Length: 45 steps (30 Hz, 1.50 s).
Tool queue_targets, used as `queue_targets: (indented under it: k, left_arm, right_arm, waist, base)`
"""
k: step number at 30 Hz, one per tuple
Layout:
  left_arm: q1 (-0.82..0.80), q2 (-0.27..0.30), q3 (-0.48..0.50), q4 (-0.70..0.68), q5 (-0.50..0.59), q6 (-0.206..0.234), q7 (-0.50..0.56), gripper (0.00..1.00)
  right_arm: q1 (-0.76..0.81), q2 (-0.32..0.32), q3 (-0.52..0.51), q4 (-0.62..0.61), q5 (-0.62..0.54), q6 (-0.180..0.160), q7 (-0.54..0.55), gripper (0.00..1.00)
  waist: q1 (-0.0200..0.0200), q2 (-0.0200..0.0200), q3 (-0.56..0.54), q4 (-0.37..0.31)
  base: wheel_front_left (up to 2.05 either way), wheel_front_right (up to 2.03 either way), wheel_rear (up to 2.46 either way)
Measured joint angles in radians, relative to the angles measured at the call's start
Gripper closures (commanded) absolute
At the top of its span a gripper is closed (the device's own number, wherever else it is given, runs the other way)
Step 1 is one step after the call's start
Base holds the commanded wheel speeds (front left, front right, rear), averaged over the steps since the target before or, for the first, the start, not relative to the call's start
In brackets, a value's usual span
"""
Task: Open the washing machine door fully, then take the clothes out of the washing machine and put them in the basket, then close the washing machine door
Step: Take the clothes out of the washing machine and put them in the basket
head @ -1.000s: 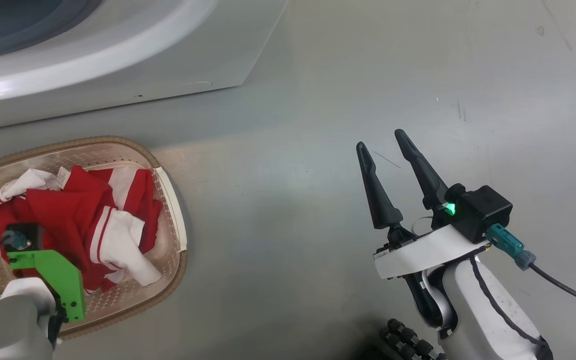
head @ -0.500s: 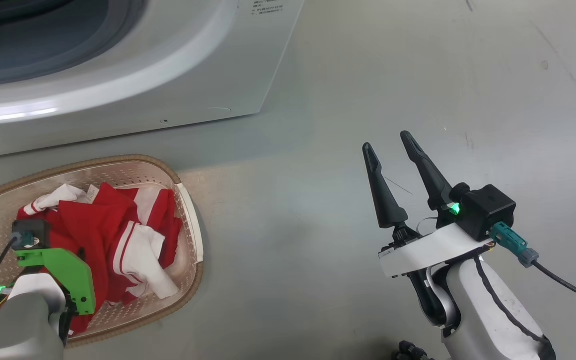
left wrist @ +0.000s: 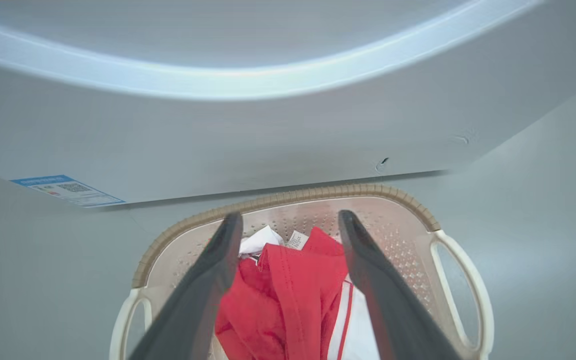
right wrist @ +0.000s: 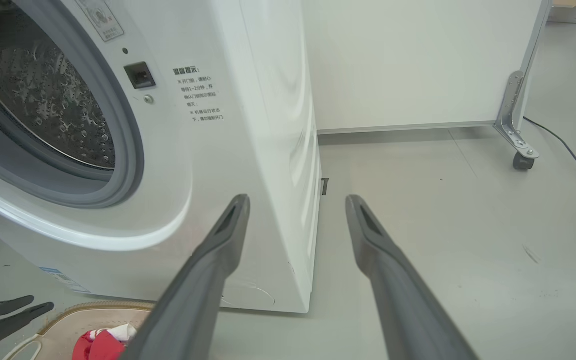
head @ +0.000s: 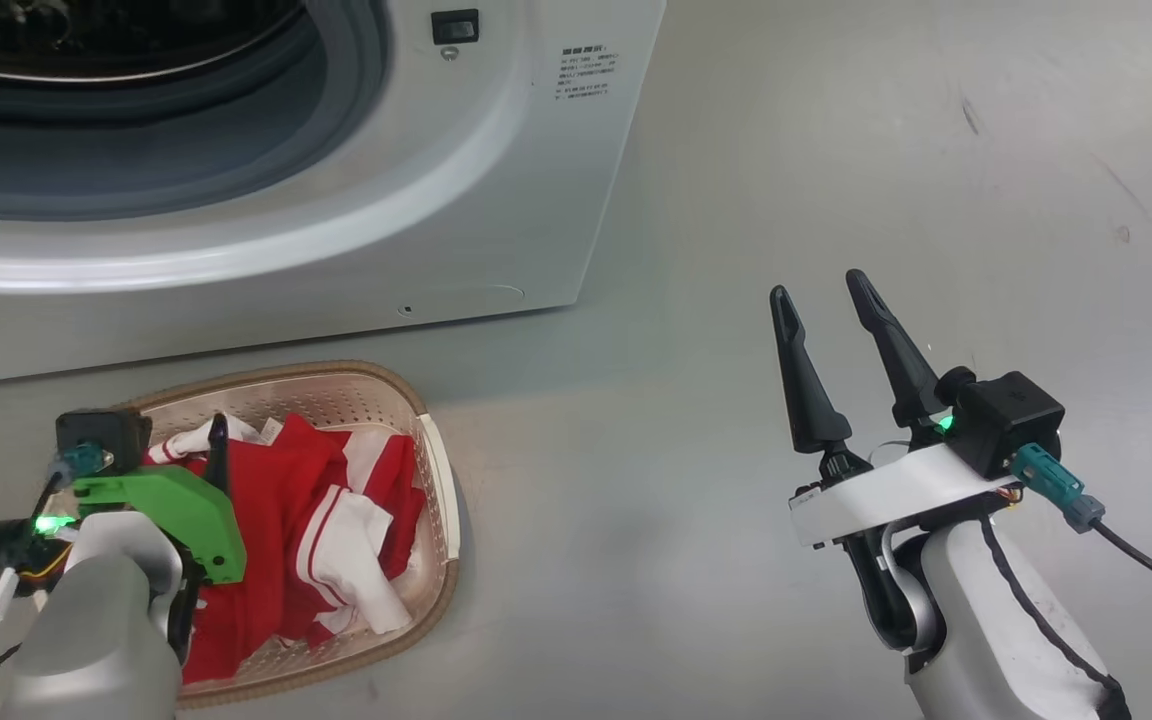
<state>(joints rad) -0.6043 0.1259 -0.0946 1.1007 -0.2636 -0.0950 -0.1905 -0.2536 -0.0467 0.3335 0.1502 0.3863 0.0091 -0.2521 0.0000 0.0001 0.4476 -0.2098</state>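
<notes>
Head view: the clothes (head: 276, 500) lie in the basket (head: 356, 372) on the floor, beside the washing machine (head: 516, 200); my right fingers (head: 804, 380) stand apart, empty. Left wrist view: my left fingers (left wrist: 203, 285) are spread wide above the clothes. Right wrist view: the steel drum (right wrist: 43, 100) lies exposed.

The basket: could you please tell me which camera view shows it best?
The left wrist view: the basket sits centred, with its rim, both handles and the clothes inside visible. The head view has it partly behind the left arm; the right wrist view catches just a corner.
</notes>
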Motion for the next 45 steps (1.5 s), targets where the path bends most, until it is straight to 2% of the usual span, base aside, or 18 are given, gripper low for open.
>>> queue_targets:
  k: [8, 19, 28, 45]
  left_arm:
    - [0.001, -0.053, -0.021, -0.062, -0.009, -0.021, -0.052, 0.00]
    - [0.077, -0.072, -0.037, -0.189, -0.027, -0.025, -0.062, 0.00]
    - [0.162, -0.076, -0.009, -0.430, -0.036, -0.026, -0.062, 0.00]
    - [0.405, -0.079, 0.001, -0.700, -0.044, -0.026, -0.062, 0.00]
  right_arm:
    - [0.043, -0.009, -0.052, 0.010, 0.000, 0.007, 0.000, 0.00]
    - [0.108, -0.017, -0.102, 0.012, 0.000, 0.010, 0.000, 0.00]
    - [0.166, -0.019, -0.128, 0.002, 0.000, 0.011, 0.000, 0.00]
    - [0.257, -0.020, -0.155, -0.042, -0.001, 0.021, 0.000, 0.00]
  waist:
    - [0.0000, 0.0000, -0.086, 0.046]
    - [0.0000, 0.0000, -0.202, 0.118]
    - [0.0000, 0.0000, -0.288, 0.172]
    - [0.0000, 0.0000, -0.383, 0.226]
  base:
    - [0.00, 0.00, 0.00]
    - [0.00, 0.00, 0.00]
    - [0.00, 0.00, 0.00]
    - [0.00, 0.00, 0.00]
